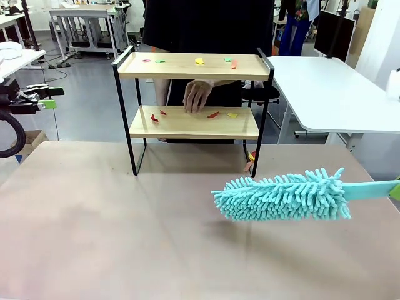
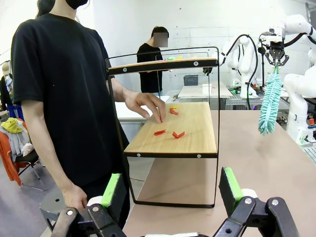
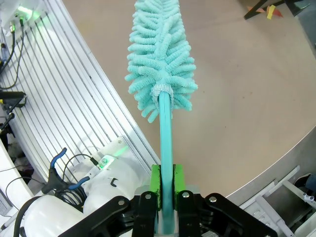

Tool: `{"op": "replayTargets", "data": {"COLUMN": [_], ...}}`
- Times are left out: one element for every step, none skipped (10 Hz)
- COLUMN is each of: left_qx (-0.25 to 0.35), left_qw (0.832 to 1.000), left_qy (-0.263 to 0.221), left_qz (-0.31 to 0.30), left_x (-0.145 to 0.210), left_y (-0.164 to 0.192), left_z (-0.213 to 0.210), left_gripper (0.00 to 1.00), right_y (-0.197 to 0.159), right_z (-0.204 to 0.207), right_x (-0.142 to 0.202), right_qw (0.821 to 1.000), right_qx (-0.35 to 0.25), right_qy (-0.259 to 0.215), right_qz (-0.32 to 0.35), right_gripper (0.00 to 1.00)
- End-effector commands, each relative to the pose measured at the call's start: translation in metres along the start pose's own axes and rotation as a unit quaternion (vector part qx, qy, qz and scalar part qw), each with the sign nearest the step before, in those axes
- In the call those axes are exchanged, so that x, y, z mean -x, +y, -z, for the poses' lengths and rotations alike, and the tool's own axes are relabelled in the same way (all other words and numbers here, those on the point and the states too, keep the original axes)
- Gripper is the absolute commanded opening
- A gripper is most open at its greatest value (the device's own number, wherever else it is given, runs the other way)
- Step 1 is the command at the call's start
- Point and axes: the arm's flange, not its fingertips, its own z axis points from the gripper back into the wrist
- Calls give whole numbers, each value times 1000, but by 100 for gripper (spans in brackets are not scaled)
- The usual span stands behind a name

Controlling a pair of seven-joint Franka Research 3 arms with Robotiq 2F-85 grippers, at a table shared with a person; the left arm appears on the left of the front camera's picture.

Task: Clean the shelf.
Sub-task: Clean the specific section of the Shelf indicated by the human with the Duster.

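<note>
Looking at the right pincer (image 3: 165, 183) first: it's clenched on the flat handle of a teal duster (image 1: 281, 195). The fluffy head is held over the bench (image 1: 112, 225) toward its right edge, well short of the shelf (image 1: 187, 128). The left pincer (image 2: 173, 192) is spread wide, nothing gripped. The shelf is parked mid-bench at the far edge, with paper scraps (image 1: 213, 114) on both boards. Sweeping looks not yet begun. Next, the head should be raised and dragged across a board, and a person's hand (image 1: 199, 95) on the lower one must be avoided.
</note>
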Motion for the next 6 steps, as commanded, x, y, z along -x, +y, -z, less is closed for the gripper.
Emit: {"op": "replayTargets", "data": {"left_qx": [0, 0, 0, 0, 0, 0], "left_qw": [1000, 1000, 1000, 1000, 1000, 1000], "left_qy": [2, 2, 2, 2, 2, 2], "left_qz": [8, 8, 8, 8, 8, 8], "left_x": [-2, -2, -2, -2, -2, -2], "left_y": [0, 0, 0, 0, 0, 0], "left_z": [0, 0, 0, 0, 0, 0], "left_gripper": [100, 100, 100, 100, 100, 100], "right_y": [7, 17, 31, 45, 51, 75], "right_z": [-7, -11, -14, -18, -20, -26], "right_x": [-17, -38, -61, -76, -83, -107], "right_qw": [1000, 1000, 998, 996, 995, 992], "right_qx": [-15, -20, -41, -52, -52, -42], "right_qy": [-10, -19, -45, -73, -88, -103], "right_qz": [1, 3, 8, 9, 21, 51], "right_gripper": [13, 13, 13, 13, 13, 13]}}
